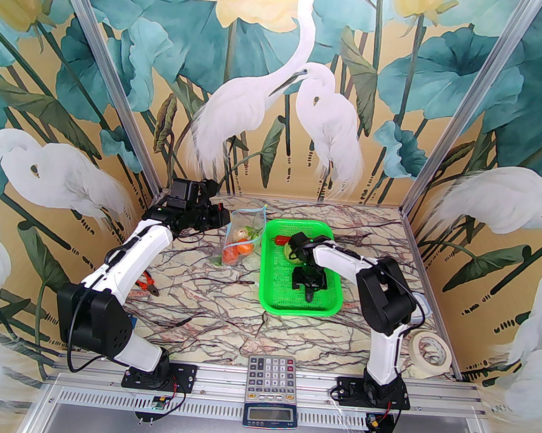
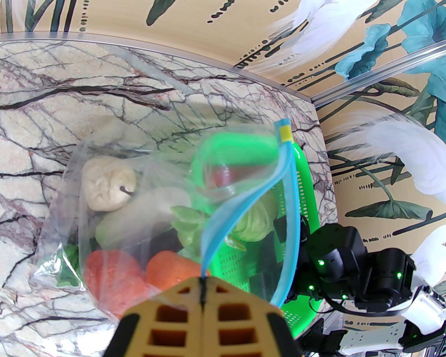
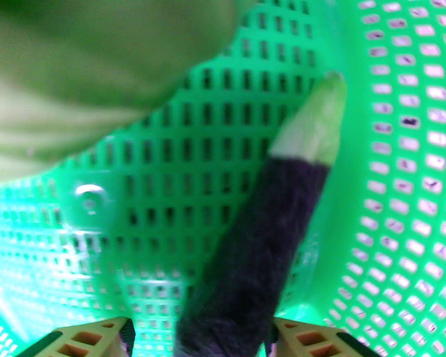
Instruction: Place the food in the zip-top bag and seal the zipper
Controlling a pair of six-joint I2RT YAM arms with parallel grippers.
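Observation:
The clear zip-top bag [image 1: 238, 242] lies left of the green mesh basket [image 1: 265, 276]. My left gripper [image 2: 202, 291] is shut on the bag's light-blue zipper [image 2: 278, 195], holding the mouth up. Inside the bag are a pale bulb [image 2: 106, 188], a napa cabbage [image 2: 146, 212] and two orange-red tomatoes [image 2: 111, 275]. In the basket lie a red chili [image 1: 279, 240] and a green cabbage [image 3: 87, 69]. My right gripper [image 3: 202, 343] is low in the basket, open, its fingers either side of the dark purple eggplant [image 3: 251, 244]. There is a gap on the eggplant's left side.
Red-handled pliers [image 1: 148, 286] lie by the left arm. A calculator [image 1: 271, 372] sits at the near edge. A roll of tape [image 1: 430, 349] lies at the right. Walls close off the back and sides.

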